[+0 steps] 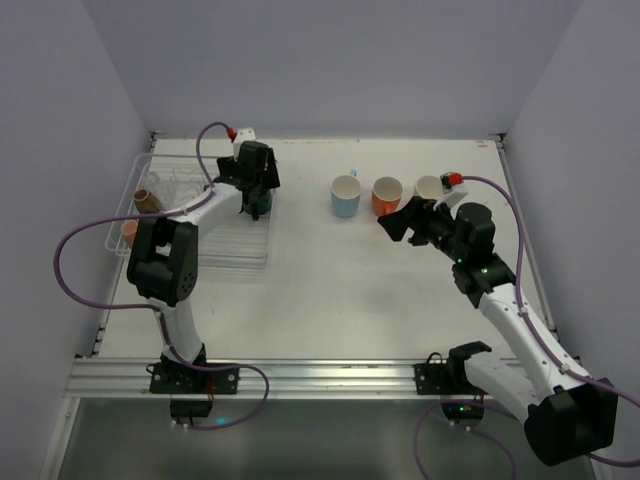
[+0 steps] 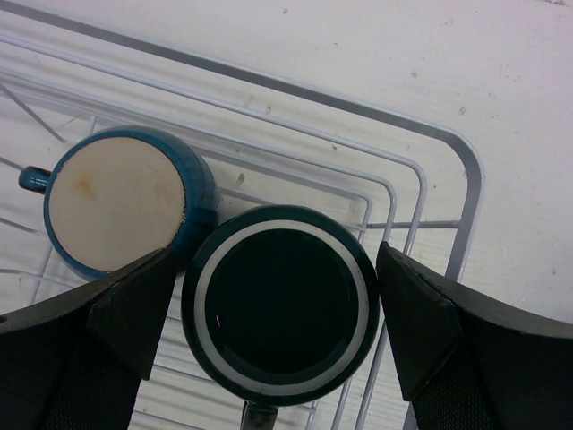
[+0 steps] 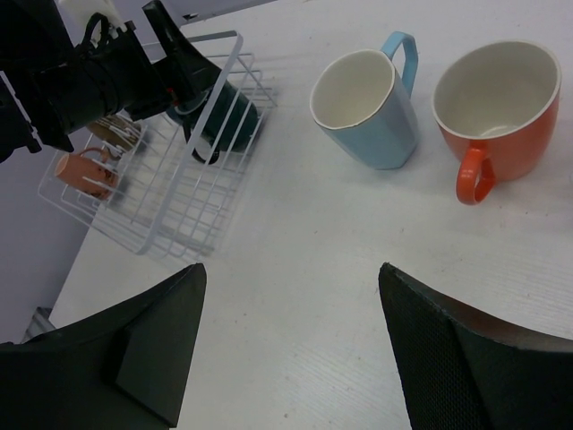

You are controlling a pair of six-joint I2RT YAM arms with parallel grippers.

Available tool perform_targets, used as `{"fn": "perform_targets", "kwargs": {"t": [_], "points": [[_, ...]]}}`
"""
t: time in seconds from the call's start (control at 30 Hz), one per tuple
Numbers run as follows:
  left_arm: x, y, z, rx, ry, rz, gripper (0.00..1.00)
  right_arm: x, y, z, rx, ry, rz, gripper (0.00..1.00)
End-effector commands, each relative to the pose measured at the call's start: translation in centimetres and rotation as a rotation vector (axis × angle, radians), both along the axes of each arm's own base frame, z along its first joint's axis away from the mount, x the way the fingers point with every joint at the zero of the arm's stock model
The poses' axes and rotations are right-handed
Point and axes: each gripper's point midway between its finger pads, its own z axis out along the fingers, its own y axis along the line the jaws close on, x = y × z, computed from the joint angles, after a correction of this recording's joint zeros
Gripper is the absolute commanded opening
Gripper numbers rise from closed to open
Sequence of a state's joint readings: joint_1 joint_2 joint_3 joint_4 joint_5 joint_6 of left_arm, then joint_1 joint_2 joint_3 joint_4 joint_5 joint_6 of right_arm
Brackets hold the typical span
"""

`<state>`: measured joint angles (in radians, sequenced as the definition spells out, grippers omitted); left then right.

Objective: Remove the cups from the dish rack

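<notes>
While the left gripper (image 2: 277, 269) hangs wide open astride the upturned dark teal mug (image 2: 279, 309) in the dish rack (image 2: 467, 179) corner, a blue mug (image 2: 116, 202) crowds right against it. Pick-up step, I'd say: close without pinching that neighbour. The right gripper (image 3: 291, 273) gapes empty near the light blue mug (image 3: 367, 103) and orange mug (image 3: 497, 103) on the table (image 3: 313, 224).
</notes>
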<state>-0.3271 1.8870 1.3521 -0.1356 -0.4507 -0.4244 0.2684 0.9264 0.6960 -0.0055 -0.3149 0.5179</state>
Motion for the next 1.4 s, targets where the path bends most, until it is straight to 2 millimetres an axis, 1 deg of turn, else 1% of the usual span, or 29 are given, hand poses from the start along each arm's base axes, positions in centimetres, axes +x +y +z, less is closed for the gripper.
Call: {"fn": "perform_targets", "kwargs": {"t": [0.0, 0.13, 0.27, 0.53, 0.6, 0.63, 0.7, 0.73, 0.8, 0.83, 0.87, 0.9, 0.93, 0.97, 1.0, 1.03, 1.07, 1.1, 1.13, 1.17, 1.2, 1.23, 1.27, 1.3, 1.33, 1.37], "points": [[0.0, 0.3, -0.6, 0.033, 0.006, 0.012, 1.00, -0.2, 0.6, 1.3, 0.029, -0.047, 0.031, 0.80], [-0.9, 0.2, -1.4, 0.010, 0.032, 0.011, 1.00, -0.2, 0.8, 1.4, 0.032, -0.049, 0.036, 0.80], [-1.8, 0.3, -1.1, -0.011, 0.031, 0.017, 1.00, -0.2, 1.0, 1.5, 0.034, -0.047, 0.048, 0.81], [-2.3, 0.5, -2.2, -0.008, 0.055, 0.024, 0.99, -0.3, 1.6, 1.6, 0.037, -0.053, 0.071, 0.82], [-2.4, 0.5, -2.1, -0.014, 0.053, 0.028, 0.93, -0.3, 1.6, 1.4, 0.034, -0.051, 0.072, 0.82], [-2.5, 0.6, -2.2, -0.015, 0.055, 0.031, 0.86, -0.3, 1.6, 1.5, 0.035, -0.052, 0.073, 0.82], [-2.8, 0.6, -1.7, -0.025, 0.046, 0.037, 0.80, -0.3, 1.7, 1.6, 0.035, -0.051, 0.075, 0.82], [-3.3, 0.8, -1.2, -0.030, 0.038, 0.040, 0.67, -0.3, 1.8, 1.7, 0.037, -0.051, 0.079, 0.82], [-3.8, 0.9, -0.8, -0.044, 0.026, 0.050, 0.55, -0.4, 1.9, 1.9, 0.043, -0.052, 0.084, 0.82], [-4.5, 1.2, -0.5, -0.048, 0.019, 0.053, 0.40, -0.5, 2.0, 2.0, 0.048, -0.053, 0.092, 0.82], [-4.8, 1.3, -0.2, -0.054, 0.010, 0.054, 0.34, -0.6, 2.2, 2.3, 0.055, -0.059, 0.098, 0.82], [-5.1, 1.4, -0.1, -0.058, 0.006, 0.058, 0.24, -0.8, 2.4, 2.5, 0.066, -0.058, 0.105, 0.82], [-6.0, 1.8, 0.2, -0.058, 0.000, 0.062, 0.20, -1.0, 2.6, 2.7, 0.075, -0.060, 0.114, 0.82], [-6.3, 2.0, 0.3, -0.058, -0.007, 0.066, 0.16, -1.1, 2.8, 3.1, 0.087, -0.069, 0.128, 0.82], [-6.7, 2.2, 0.3, -0.058, -0.010, 0.071, 0.09, -1.4, 3.2, 3.2, 0.102, -0.065, 0.141, 0.82], [-7.2, 2.4, 1.0, -0.063, -0.029, 0.075, 0.06, -1.5, 3.5, 3.3, 0.110, -0.064, 0.149, 0.82], [-7.9, 2.8, 0.5, -0.055, -0.020, 0.082, 0.03, -1.6, 3.8, 3.5, 0.119, -0.069, 0.158, 0.82], [-8.3, 3.0, 0.6, -0.055, -0.022, 0.086, 0.00, -1.9, 4.5, 3.6, 0.125, -0.067, 0.177, 0.82], [-8.6, 3.2, 1.2, -0.058, -0.036, 0.088, 0.00, -2.0, 4.8, 3.8, 0.126, -0.066, 0.185, 0.82], [-9.2, 3.4, 0.9, -0.055, -0.028, 0.091, 0.00, -2.0, 5.1, 3.9, 0.127, -0.067, 0.189, 0.82], [-9.4, 3.5, 1.1, -0.055, -0.034, 0.091, 0.00, -2.4, 5.9, 4.2, 0.128, -0.071, 0.202, 0.82], [-9.6, 3.6, 1.9, -0.061, -0.054, 0.091, 0.00, -2.6, 6.3, 4.3, 0.129, -0.072, 0.211, 0.82], [-9.7, 3.7, 2.1, -0.056, -0.058, 0.088, 0.00, -2.6, 6.8, 4.3, 0.132, -0.071, 0.220, 0.82], [-9.9, 3.9, 2.2, -0.053, -0.059, 0.090, 0.00, -3.2, 7.9, 4.4, 0.142, -0.067, 0.241, 0.82], [-9.9, 4.1, 2.6, -0.057, -0.069, 0.091, 0.00, -3.4, 8.4, 4.6, 0.153, -0.066, 0.252, 0.82], [-10.0, 4.3, 2.7, -0.063, -0.069, 0.092, 0.00, -3.7, 9.6, 4.7, 0.179, -0.054, 0.279, 0.82]]}}
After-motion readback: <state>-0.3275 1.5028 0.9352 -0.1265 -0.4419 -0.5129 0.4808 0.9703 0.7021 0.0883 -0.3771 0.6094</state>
